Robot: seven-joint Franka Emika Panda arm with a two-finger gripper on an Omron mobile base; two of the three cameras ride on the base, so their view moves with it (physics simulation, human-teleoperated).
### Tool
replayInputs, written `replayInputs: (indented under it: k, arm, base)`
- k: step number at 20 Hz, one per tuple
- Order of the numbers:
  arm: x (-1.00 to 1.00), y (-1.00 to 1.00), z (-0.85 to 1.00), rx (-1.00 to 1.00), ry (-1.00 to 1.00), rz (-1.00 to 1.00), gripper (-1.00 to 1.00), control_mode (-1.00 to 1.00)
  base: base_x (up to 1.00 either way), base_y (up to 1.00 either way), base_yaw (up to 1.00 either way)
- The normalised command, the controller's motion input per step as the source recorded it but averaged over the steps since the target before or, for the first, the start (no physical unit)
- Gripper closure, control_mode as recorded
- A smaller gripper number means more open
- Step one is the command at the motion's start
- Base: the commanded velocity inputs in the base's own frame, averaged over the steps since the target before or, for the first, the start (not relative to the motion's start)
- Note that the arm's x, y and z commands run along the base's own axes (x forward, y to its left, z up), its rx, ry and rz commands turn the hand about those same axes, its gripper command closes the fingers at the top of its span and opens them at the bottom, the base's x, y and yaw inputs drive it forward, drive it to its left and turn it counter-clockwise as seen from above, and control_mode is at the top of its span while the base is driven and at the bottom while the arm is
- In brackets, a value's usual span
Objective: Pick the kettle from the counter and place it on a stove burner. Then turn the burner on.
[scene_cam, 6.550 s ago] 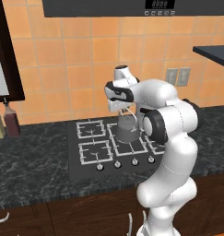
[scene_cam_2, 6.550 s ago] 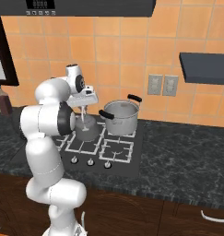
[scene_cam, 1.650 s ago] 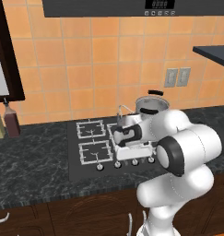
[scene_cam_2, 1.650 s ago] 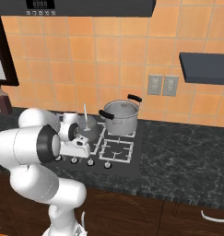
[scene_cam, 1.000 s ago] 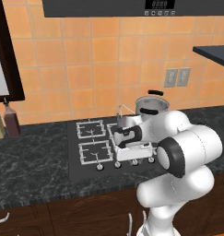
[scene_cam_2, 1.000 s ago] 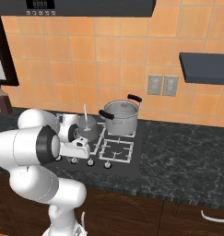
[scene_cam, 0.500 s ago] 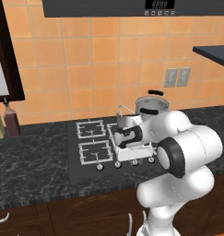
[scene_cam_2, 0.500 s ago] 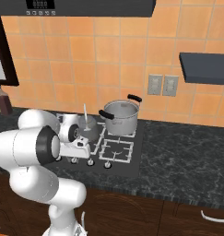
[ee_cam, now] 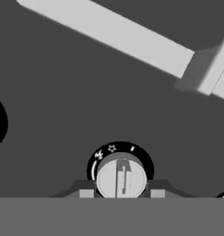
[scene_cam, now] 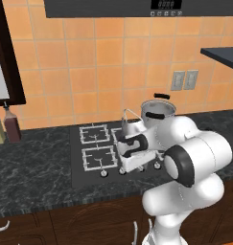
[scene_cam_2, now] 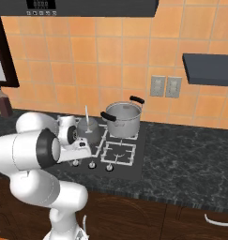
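Kettle (scene_cam_2: 88,126) sits on the burner; my hand (ee_cam: 119,193) pinches the knob (ee_cam: 120,177), and slipping off would leave it unlit.

Glossy white arm of bulging rounded links, with black rings at the joints. Behind the pincer (ee_cam: 118,194), a blocky white hand. The pincer's 2 small fingertips (ee_cam: 86,193) are dark with pale grey square pads.

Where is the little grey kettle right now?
The small dull-grey metal kettle sits on the stove's grey grate, just left of the big shiny steel pot in the right base view.
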Motion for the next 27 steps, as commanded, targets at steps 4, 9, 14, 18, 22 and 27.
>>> replayInputs:
  k: [4, 9, 14, 18, 22, 27]
  arm:
    - [-0.22, 0.00, -0.03, 0.00, -0.01, 0.39, 1.00, -1.00]
    - [-0.20, 0.00, -0.04, 0.00, -0.01, 0.39, 1.00, -1.00]
    - [-0.12, 0.00, -0.01, 0.00, 0.00, 0.38, 1.00, -1.00]
    - [-0.01, 0.00, -0.02, 0.00, 0.00, 0.31, 1.00, -1.00]
    - [0.00, 0.00, 0.00, 0.00, 0.00, 0.25, 1.00, -1.00]
    - [0.00, 0.00, 0.00, 0.00, 0.00, 0.06, 1.00, -1.00]
  base:
    - [0.00, 0.00, 0.00]
    - [0.00, 0.00, 0.00]
    - [0.00, 0.00, 0.00]
    - [0.00, 0.00, 0.00]
    - [0.00, 0.00, 0.00]
    - [0.00, 0.00, 0.00]
